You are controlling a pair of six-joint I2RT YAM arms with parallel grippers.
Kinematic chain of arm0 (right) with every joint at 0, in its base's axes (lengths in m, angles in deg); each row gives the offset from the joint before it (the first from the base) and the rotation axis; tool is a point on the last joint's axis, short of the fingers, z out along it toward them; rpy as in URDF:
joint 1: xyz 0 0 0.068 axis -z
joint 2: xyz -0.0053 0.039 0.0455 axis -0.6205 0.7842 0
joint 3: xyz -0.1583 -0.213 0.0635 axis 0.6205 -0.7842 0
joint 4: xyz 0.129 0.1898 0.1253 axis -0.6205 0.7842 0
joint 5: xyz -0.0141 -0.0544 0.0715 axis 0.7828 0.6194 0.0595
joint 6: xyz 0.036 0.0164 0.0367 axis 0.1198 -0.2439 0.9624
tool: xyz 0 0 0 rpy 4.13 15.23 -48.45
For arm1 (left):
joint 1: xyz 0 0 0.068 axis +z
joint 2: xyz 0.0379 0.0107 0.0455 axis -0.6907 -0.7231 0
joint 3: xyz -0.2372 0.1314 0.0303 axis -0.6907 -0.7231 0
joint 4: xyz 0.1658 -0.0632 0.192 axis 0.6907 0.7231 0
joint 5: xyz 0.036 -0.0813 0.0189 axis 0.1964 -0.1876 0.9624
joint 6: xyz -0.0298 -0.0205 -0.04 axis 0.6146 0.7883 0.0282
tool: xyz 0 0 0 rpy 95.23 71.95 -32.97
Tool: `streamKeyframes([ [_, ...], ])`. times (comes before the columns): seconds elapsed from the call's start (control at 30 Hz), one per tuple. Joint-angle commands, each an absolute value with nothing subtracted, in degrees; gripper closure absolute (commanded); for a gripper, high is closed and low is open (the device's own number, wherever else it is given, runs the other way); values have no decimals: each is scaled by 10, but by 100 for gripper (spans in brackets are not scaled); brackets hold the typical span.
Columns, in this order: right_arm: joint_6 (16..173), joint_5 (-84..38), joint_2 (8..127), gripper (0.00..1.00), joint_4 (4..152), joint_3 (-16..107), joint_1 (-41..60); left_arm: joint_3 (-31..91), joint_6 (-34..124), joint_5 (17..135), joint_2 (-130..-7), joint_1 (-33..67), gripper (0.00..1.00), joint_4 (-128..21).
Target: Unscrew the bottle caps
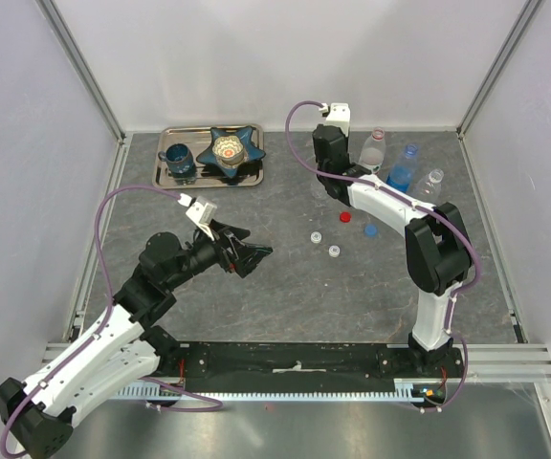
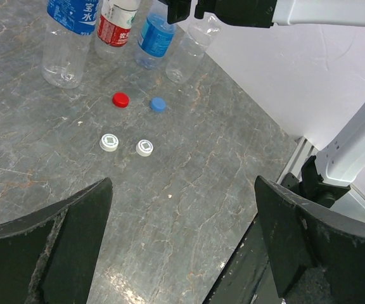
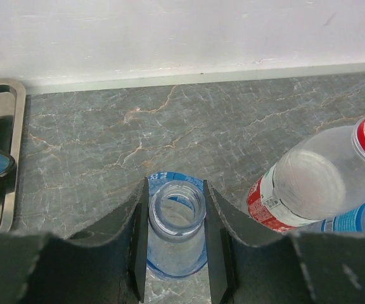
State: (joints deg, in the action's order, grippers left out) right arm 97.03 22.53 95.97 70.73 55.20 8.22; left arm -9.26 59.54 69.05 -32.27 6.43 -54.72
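Note:
Four bottle caps lie loose on the grey table: red, blue and two white. My right gripper is shut on the open neck of a blue-labelled bottle, which stands upright. Beside it stand a red-labelled bottle, a blue bottle and a plain bottle. My left gripper hangs open over bare table left of the caps, holding nothing.
A metal tray at the back left carries a dark blue mug and a blue star-shaped dish. White walls close in the back and sides. The right arm's base stands at the near right.

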Motion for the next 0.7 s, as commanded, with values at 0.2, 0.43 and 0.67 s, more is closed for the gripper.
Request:
streamKeyframes([
  [0.2,1016,202,939,64,727,530,81,-93,598,698,-292,64,1,-561],
  [0.43,1024,198,925,53,742,527,68,-97,604,696,-281,64,1,-554],
  [0.67,1028,195,923,49,756,529,63,-107,610,696,-271,64,1,-553],
])
